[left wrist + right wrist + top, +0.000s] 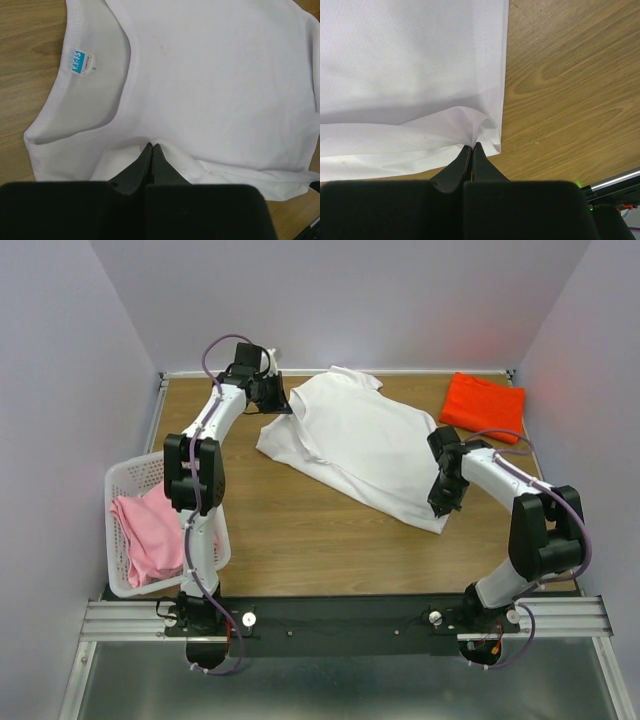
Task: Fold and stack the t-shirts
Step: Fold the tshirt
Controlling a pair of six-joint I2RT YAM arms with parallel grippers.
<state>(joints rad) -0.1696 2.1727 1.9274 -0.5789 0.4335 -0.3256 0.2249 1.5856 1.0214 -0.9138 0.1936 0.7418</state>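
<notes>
The white t-shirt (355, 445) lies spread on the table (300, 530), slanting from the far left toward the near right. The left claw (284, 405) is closed on it at the far-left end – the left wrist view shows the fingertips pinching a small fold of cloth just below the collar (127, 75), near a blue label (76, 61). The right claw (440, 508) is closed on the near-right corner, where the hem bunches into a tuck between its tips. The orange-red t-shirt (483, 405) lies folded at the far right corner – close beside the white one. The pink t-shirt (150, 535) lies crumpled in the basket (130, 465) at the table's left edge.
</notes>
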